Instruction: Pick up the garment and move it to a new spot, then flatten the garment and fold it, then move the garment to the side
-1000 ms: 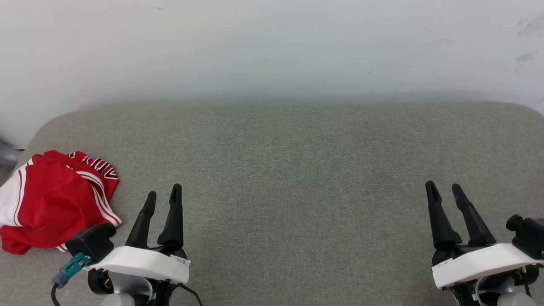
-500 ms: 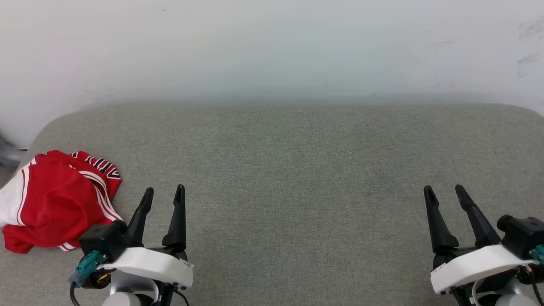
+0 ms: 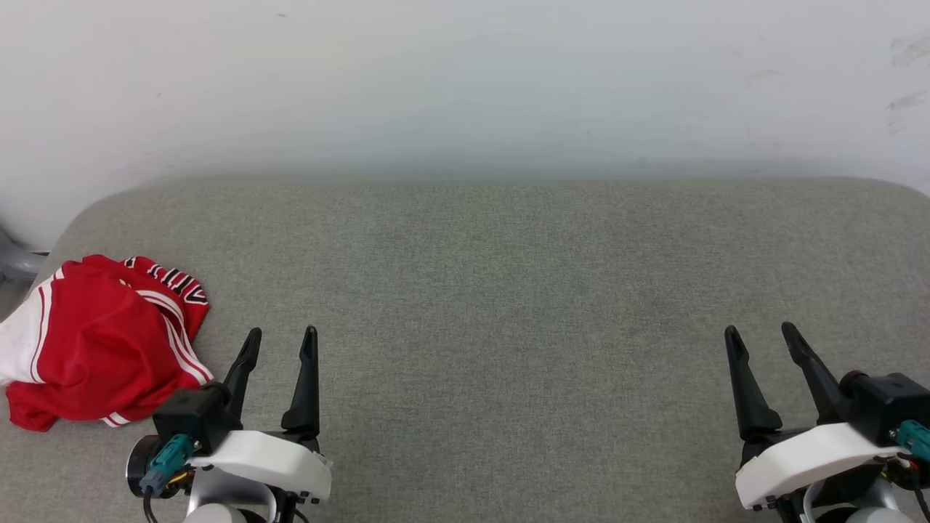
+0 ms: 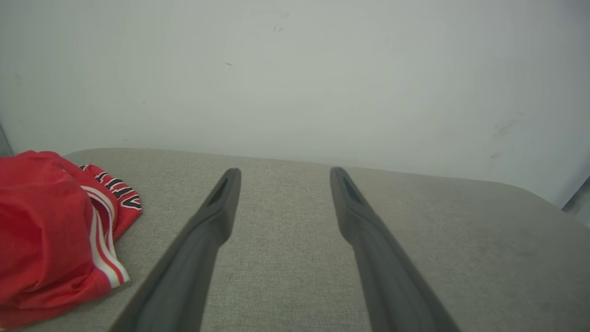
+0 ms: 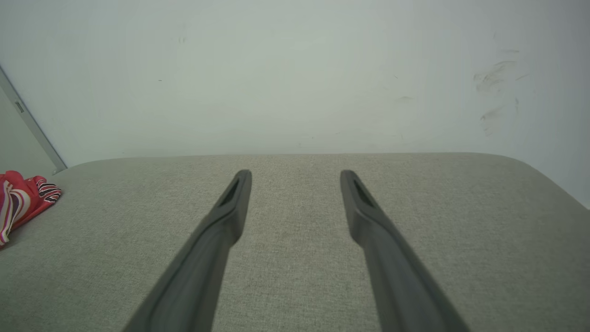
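The garment lies crumpled in a red heap with white sleeve and striped trim at the far left of the grey cushioned surface; a bit of black lettering shows at its top. It also appears at the left in the left wrist view and at the far left edge in the right wrist view. My left gripper stands open just right of the garment, apart from it, with nothing between its fingers. My right gripper is open and empty at the lower right, far from the garment.
A pale wall rises directly behind the surface. The surface's rounded corners show at back left and back right. A grey object sits past the left edge, beyond the garment. Wide bare fabric lies between the two grippers.
Both grippers have turned a little, staying nearly in place. The garment has not moved.
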`<state>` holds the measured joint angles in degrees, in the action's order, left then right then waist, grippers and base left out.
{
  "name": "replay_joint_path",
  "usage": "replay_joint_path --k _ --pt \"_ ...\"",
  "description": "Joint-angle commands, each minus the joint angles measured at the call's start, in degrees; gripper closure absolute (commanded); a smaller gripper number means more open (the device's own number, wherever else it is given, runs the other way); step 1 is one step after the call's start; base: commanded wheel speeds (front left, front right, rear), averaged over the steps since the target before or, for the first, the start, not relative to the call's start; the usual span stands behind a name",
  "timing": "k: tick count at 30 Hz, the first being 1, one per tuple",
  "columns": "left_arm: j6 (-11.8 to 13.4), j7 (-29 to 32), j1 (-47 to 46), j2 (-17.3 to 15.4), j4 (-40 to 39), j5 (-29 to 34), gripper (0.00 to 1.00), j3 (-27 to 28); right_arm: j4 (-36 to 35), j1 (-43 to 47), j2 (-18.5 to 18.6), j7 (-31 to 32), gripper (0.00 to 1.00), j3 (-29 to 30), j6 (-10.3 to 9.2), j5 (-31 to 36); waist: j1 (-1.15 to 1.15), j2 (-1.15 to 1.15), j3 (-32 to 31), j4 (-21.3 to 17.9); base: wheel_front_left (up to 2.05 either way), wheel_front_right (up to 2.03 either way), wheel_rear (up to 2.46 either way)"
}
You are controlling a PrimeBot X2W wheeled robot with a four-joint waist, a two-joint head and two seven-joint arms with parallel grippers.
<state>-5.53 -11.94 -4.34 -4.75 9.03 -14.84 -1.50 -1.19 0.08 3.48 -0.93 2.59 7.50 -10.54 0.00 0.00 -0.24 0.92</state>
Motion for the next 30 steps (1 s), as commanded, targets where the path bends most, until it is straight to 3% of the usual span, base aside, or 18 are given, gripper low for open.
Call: replay_joint_path --k 1,17,30 --pt "-0.1 -0.5 -0.4 -0.1 0.2 1.3 0.00 0.1 -0.5 0.5 -0.2 0.0 0.00 0.1 -0.02 1.2 0.00 0.00 0.0 0.0 0.00 0.00 0.00" --pt "-0.7 -2.4 -1.7 0.1 3.7 7.0 0.00 0.1 -0.4 1.3 -0.6 -0.4 0.00 0.6 -0.02 5.8 0.00 0.00 0.0 2.0 0.00 0.00 0.00" --pt "-0.9 -3.3 -2.7 0.6 5.7 8.7 0.00 1.4 -1.0 2.0 -0.6 -1.6 0.00 -0.9 -0.02 5.8 0.00 0.00 0.5 10.2 0.00 0.00 0.00"
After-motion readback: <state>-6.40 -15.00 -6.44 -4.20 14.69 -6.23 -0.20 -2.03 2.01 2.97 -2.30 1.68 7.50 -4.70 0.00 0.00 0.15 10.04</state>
